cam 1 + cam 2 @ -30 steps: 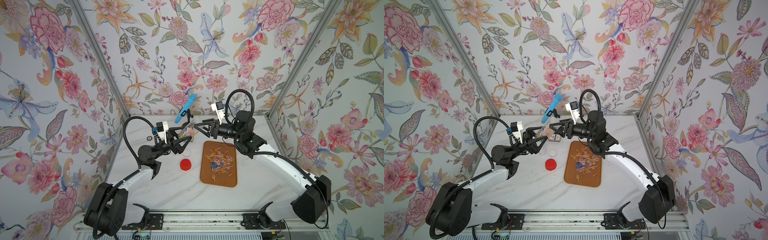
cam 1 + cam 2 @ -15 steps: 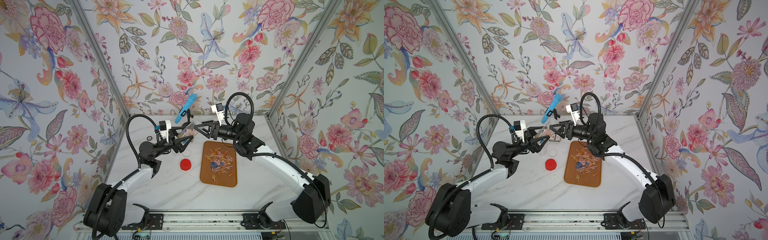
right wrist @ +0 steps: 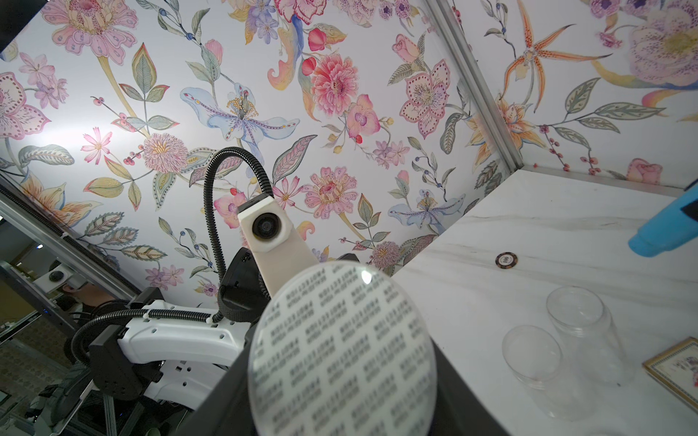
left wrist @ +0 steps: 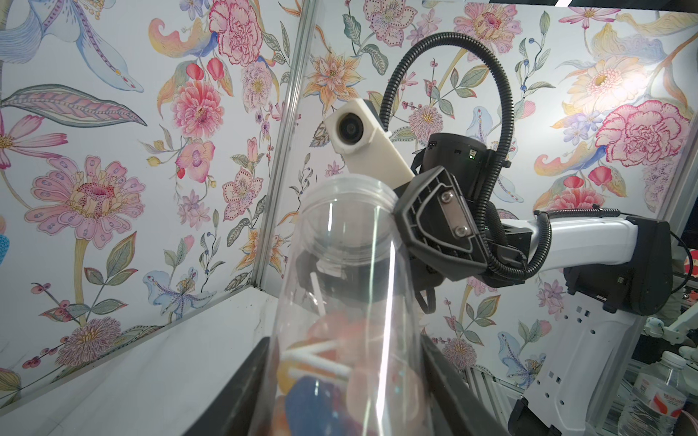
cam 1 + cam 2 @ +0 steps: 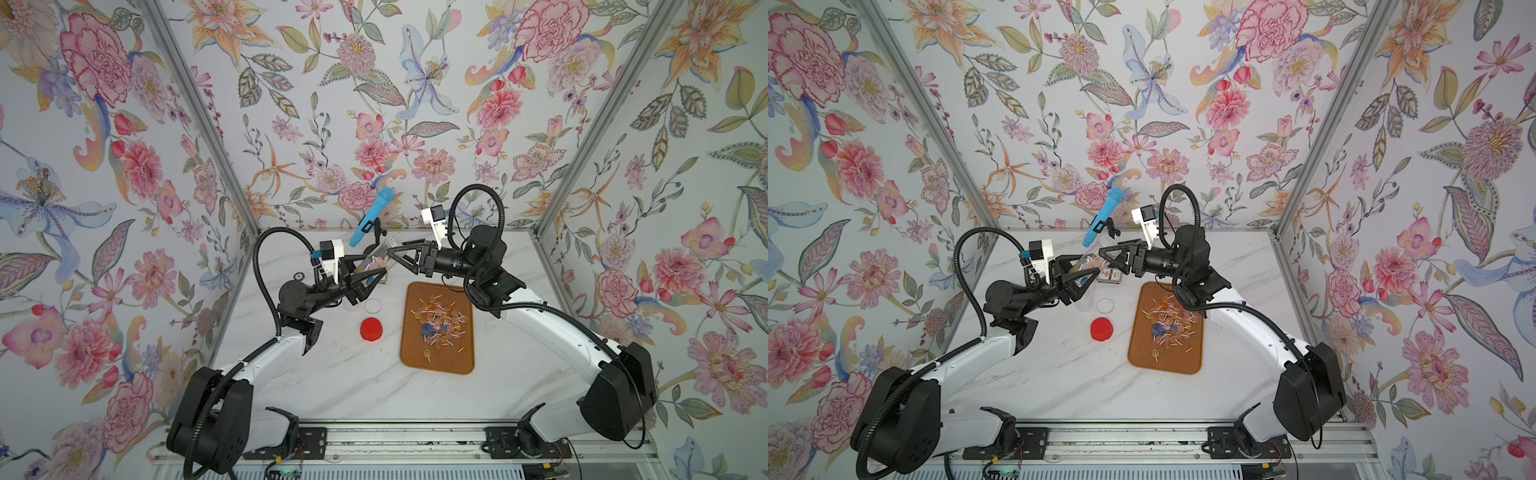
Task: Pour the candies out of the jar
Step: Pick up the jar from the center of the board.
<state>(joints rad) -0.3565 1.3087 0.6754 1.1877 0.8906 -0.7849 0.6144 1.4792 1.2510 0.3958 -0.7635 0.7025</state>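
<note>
Here, low in a top view, a brown tray point(image 5: 453, 363) holds scattered candies point(image 5: 440, 322). Beyond it, up and left, a clear jar point(image 5: 377, 261) with more candies hangs in the air, its length slanting toward upper right. The left gripper point(image 5: 374, 266) clamps its lower body; the right gripper point(image 5: 392, 257), nearer the tray, pinches its upper end.

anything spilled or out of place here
Nothing looks spilled. The loose candies all lie on the tray, and I see none off it. One oddity: the jar hangs tilted in the air, gripped by both the left gripper and the right gripper, with some candies inside.
</note>
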